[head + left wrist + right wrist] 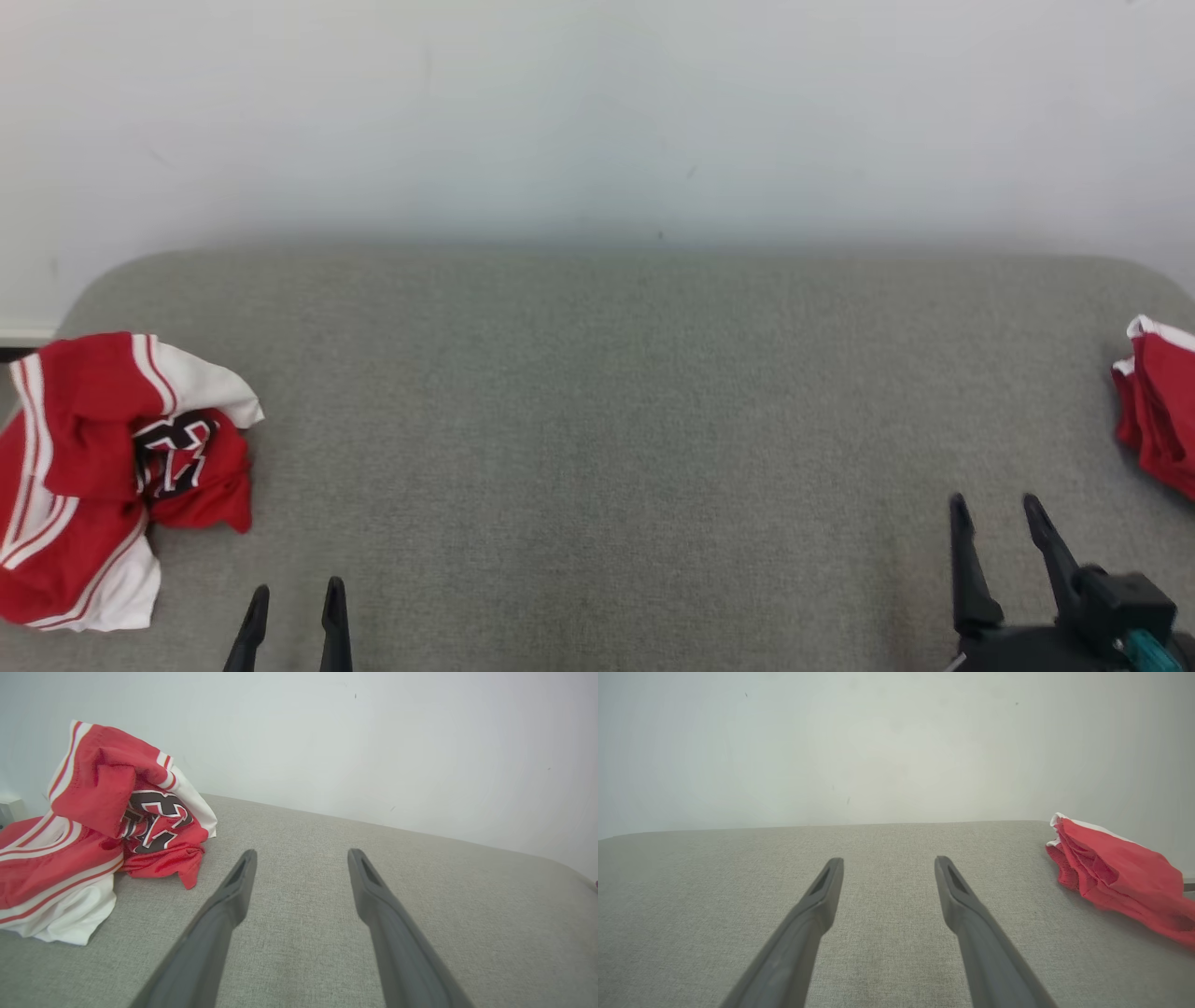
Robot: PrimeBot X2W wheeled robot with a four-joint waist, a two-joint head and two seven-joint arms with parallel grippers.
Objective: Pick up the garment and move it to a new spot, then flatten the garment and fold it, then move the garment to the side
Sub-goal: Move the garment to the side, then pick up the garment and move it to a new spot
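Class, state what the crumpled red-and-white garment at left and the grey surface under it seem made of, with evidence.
Garment: probably synthetic sports mesh, faintly shiny; its red cloth looks finely pitted. Grey surface: woven upholstery-like fabric, matte; fine flecked weave shows.

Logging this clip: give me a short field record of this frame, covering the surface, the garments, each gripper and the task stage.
surface: grey fabric surface, pale wall behind it
garment, left end: crumpled jersey, red and white with a dark number, lying bunched
garment, right edge: red garment with white trim, partly out of frame, seems layered
left arm: left gripper open, empty, near the crumpled jersey but apart from it
right arm: right gripper open, empty, apart from the red garment
task stage: crumpled jersey not yet picked up
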